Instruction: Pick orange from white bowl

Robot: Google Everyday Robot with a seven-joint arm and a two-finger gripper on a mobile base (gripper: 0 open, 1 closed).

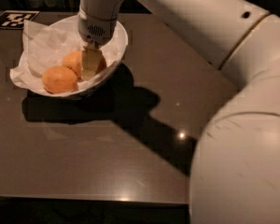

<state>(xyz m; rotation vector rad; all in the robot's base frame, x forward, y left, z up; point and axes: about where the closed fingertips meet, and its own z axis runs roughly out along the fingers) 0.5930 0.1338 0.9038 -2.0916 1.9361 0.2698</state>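
Now arm (200,17) stretched fwd, gripper (91,70) vert. in white bowl (121,48).

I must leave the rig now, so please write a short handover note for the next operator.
Gripper: low inside the wide, round white bowl, at the rear round orange fruit.
Things: the bowl, lined with crumpled white paper, stands on the dark table. A second orange lies in front, apart from the gripper.
Done: gripper is at the fruit.
Left: three oranges are in the bowl; lift one out.

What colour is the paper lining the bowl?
The paper is white, camera view; the gripper sits inside the bowl.
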